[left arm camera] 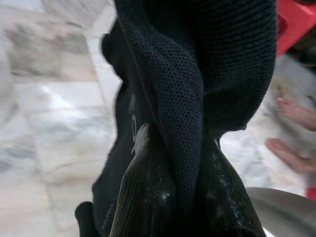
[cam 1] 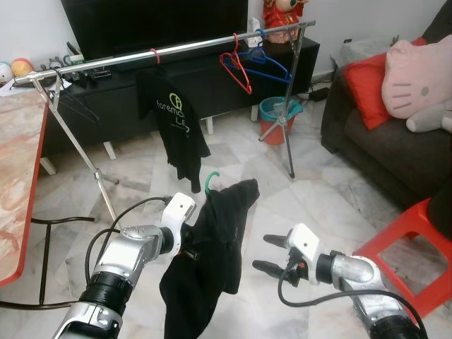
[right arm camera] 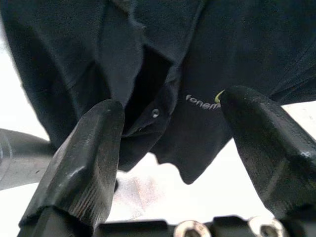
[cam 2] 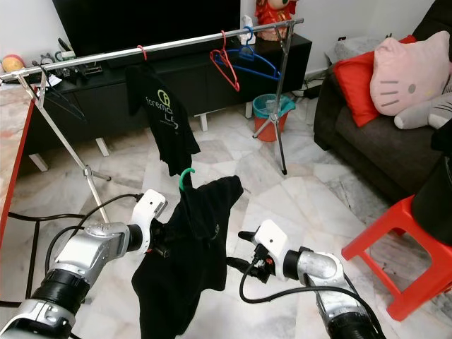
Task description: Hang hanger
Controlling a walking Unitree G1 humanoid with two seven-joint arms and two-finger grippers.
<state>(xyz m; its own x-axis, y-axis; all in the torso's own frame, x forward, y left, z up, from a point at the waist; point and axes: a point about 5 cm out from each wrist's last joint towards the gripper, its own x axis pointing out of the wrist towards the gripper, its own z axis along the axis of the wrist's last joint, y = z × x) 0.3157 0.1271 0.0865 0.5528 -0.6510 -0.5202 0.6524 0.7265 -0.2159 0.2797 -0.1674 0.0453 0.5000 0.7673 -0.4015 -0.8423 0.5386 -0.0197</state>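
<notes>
The left gripper pinches the black shirt on its green plastic hanger, held up below the long silver rail for hanging; the right gripper waits beside it, spread wide and empty.

Matt mesh-knit shirt; shiny metal rail — glossy marble floor.

The black shirt on the rail has pale letters that start "forema". The held black shirt shows small white letters "fonem", cut off.
</notes>
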